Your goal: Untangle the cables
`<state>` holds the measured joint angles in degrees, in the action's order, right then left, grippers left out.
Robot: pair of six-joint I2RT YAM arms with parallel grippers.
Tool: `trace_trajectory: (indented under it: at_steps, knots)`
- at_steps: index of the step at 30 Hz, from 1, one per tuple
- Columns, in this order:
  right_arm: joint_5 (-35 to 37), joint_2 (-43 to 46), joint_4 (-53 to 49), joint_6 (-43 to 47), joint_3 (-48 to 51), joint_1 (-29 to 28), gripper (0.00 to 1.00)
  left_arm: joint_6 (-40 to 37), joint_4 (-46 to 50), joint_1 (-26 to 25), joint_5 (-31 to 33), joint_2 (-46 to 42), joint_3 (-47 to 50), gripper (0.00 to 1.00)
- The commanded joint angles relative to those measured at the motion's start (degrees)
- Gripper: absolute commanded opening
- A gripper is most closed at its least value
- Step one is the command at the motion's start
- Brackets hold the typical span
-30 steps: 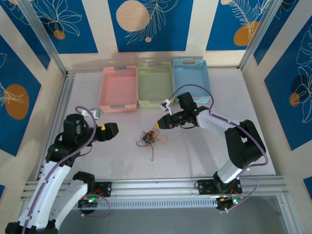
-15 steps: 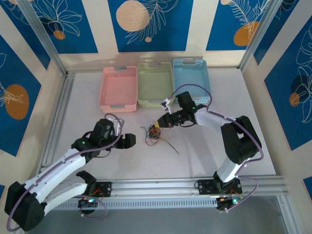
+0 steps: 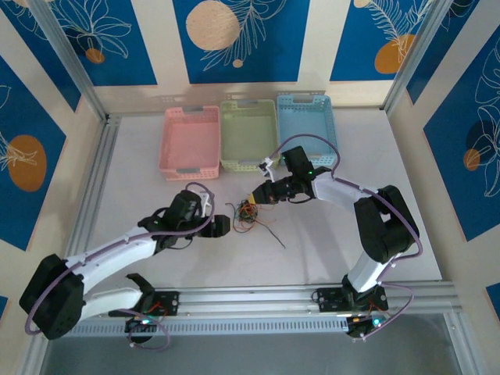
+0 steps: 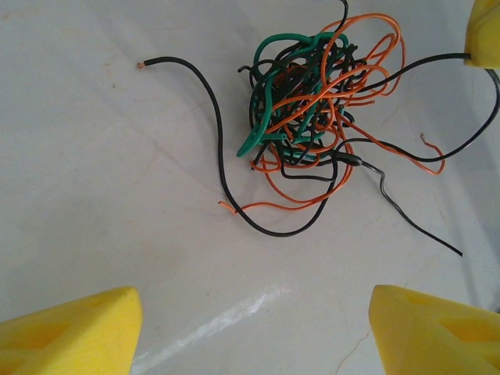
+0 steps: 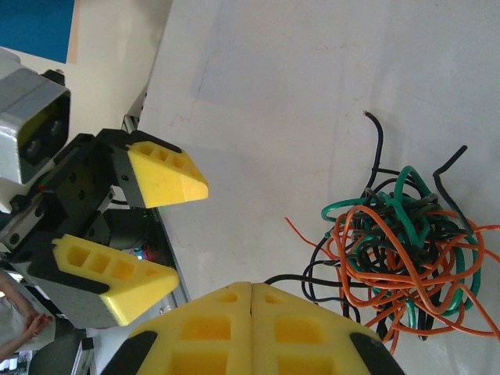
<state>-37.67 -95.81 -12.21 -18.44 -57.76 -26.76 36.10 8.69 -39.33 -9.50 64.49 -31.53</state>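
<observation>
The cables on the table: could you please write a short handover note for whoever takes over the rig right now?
Left gripper: open and holding nothing, hovering just short of the cables.
Right gripper: shut, seemingly pinching a black strand at the edge of the knot.
Cables: one orange, green and black knot on the table, between the two grippers, with a few loose ends trailing out.
Done: nothing separated yet.
Left: probably take a second strand with the left gripper, pull apart, and repeat for each cable.
</observation>
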Motion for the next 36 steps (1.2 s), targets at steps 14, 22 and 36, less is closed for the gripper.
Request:
trace_trajectory:
  at_steps: [14,22,36]
  knots:
    - [0.78,-0.45,0.34,-2.18,-0.52,0.90,0.00,0.92,-4.76,-2.24,1.58,4.00,-1.53,0.68]
    - [0.89,-0.25,1.03,-2.87,-0.09,1.26,0.00,0.12,-6.94,-2.16,1.70,8.96,-3.39,0.66]
    - [0.78,-0.16,1.07,-2.91,0.01,1.35,0.00,0.37,-10.21,-2.24,3.08,21.64,-6.99,0.48]
